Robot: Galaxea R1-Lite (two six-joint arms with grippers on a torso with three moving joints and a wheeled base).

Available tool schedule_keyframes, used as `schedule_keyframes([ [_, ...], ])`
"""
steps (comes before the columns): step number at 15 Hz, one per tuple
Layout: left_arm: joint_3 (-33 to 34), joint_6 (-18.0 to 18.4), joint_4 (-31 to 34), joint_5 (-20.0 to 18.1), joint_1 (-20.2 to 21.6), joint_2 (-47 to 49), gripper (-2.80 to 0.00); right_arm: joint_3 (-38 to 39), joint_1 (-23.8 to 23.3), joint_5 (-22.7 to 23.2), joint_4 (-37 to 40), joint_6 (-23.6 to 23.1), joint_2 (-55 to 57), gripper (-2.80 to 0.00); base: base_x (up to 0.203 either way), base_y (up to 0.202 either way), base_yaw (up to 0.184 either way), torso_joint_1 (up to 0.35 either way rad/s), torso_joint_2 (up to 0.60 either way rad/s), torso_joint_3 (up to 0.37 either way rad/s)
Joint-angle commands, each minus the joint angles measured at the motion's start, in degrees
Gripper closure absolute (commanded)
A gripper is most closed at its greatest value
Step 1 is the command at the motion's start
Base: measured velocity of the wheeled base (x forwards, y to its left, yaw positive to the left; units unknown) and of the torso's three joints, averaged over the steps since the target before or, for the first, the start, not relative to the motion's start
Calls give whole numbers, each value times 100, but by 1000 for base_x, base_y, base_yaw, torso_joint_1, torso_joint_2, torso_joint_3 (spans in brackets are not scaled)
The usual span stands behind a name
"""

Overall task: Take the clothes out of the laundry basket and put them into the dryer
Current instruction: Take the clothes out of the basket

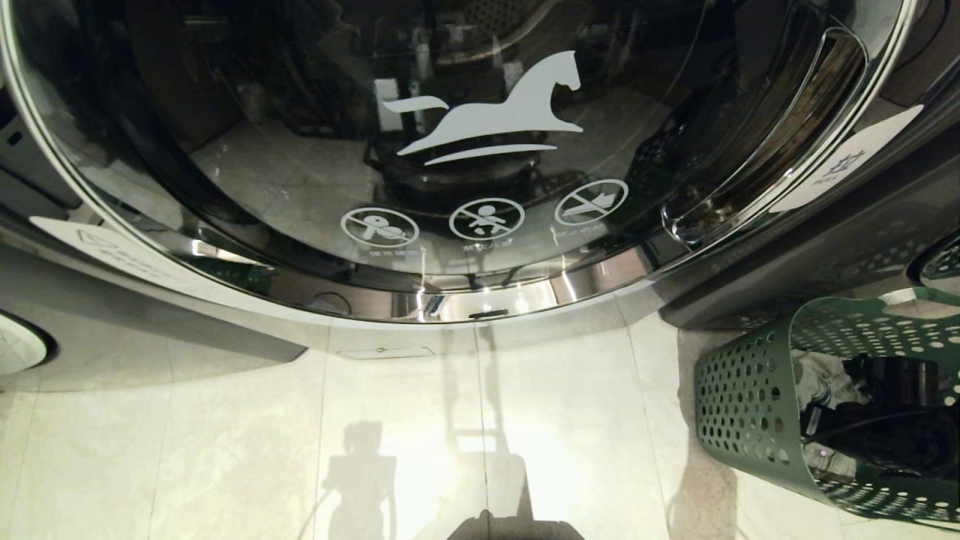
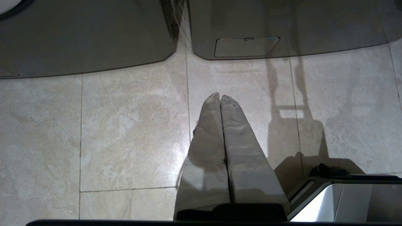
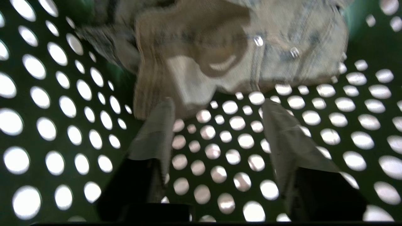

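Left gripper (image 2: 220, 98) hangs over the beige tiled floor (image 2: 125, 131), its cloth-wrapped fingers pressed together with nothing in them. The dryer (image 1: 480, 150) has a big glossy round door, shut, rim cut off at 12 o'clock. The green basket (image 1: 750, 390) with round holes sits at 4 o'clock. The right gripper (image 3: 216, 105) is down inside it, jaws wide apart and holding nothing, with crumpled pale clothes (image 3: 238, 47) just past its tips. The arm itself is only a dark blur there.
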Motion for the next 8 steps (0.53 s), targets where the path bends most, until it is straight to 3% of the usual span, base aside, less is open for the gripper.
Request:
schedule_keyframes([
  [1, 1, -1, -4, 2, 6, 6, 0, -87, 0, 7, -155, 8, 257, -280, 0, 0, 0, 0, 0, 0],
  [6, 0, -1, -4, 2, 6, 6, 0, -329, 151, -7, -1370, -46, 818, -280, 0, 0, 0, 0, 0, 0],
  [8, 0, -1, -4, 2, -1, 2, 0, -556, 230, -46, -1505, -68, 995, -280, 0, 0, 0, 0, 0, 0],
])
